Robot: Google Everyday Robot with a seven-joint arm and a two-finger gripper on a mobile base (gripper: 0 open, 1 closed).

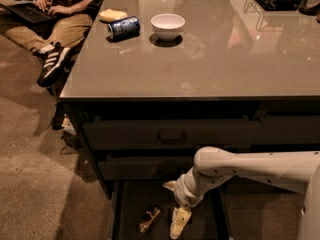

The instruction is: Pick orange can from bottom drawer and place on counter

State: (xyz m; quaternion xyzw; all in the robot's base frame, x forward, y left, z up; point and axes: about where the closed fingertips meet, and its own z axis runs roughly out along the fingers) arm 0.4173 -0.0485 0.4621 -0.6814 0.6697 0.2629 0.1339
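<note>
Camera view from above: my gripper (179, 223) points down into the open bottom drawer (131, 200), just right of the orange can (150, 219) lying on the drawer floor. My gripper is spread. A blue can (123, 27) and a white bowl (167, 25) sit on the counter (200, 64).

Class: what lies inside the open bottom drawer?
The orange can lies in the bottom drawer, the gripper close beside it. The arm covers part of the floor.
</note>
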